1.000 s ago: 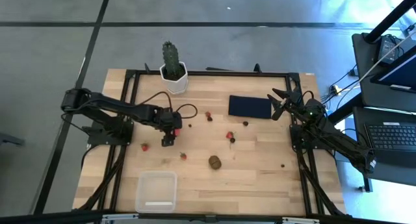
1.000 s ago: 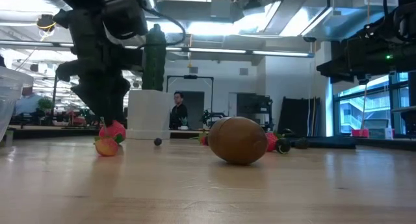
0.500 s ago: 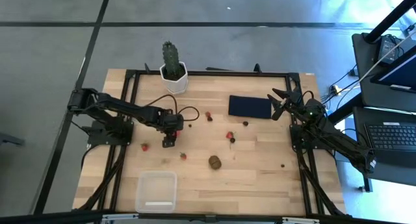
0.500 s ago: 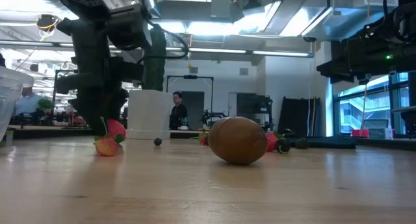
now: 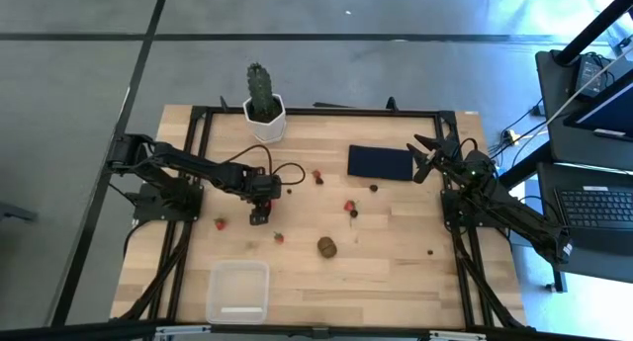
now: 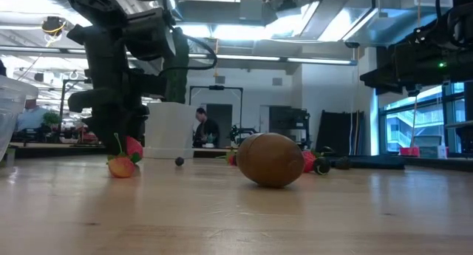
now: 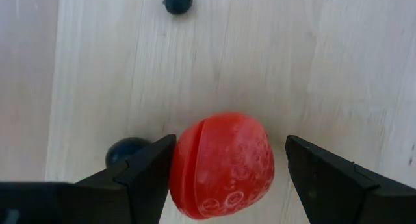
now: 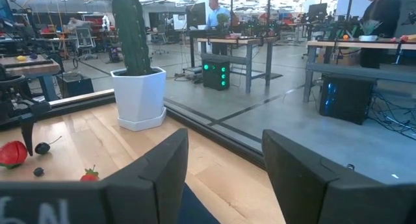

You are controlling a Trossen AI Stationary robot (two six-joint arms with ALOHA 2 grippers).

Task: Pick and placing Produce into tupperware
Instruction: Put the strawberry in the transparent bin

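Observation:
My left gripper [image 5: 259, 216] points down at the table's left middle, open. A red strawberry [image 7: 221, 165] lies on the wood between its fingers, and a dark berry [image 7: 127, 149] sits just beside one finger. More strawberries [image 5: 220, 223] [image 5: 279, 238] [image 5: 349, 207] lie around it, and the brown kiwi [image 5: 326, 246] rests to its right. The clear tupperware [image 5: 238, 290] stands at the near edge. My right gripper [image 5: 420, 158] waits open above the table's far right. My left gripper comes at the strawberry from above, one finger on each side. One finger [image 7: 153, 169] stands right against the strawberry's side [image 7: 177, 165]; I cannot tell whether it touches. The other finger [image 7: 305, 165] is apart from it. The strawberry rests on the table.
A green cactus in a white pot [image 5: 263, 109] stands at the far edge. A flat navy rectangle [image 5: 380, 162] lies below my right gripper. Dark berries [image 5: 289, 192] [image 5: 374, 188] [image 5: 430, 251] are scattered about. Bare wood lies between the kiwi and the tupperware.
My left gripper has come down a little toward the strawberry. The strawberry stays on the table.

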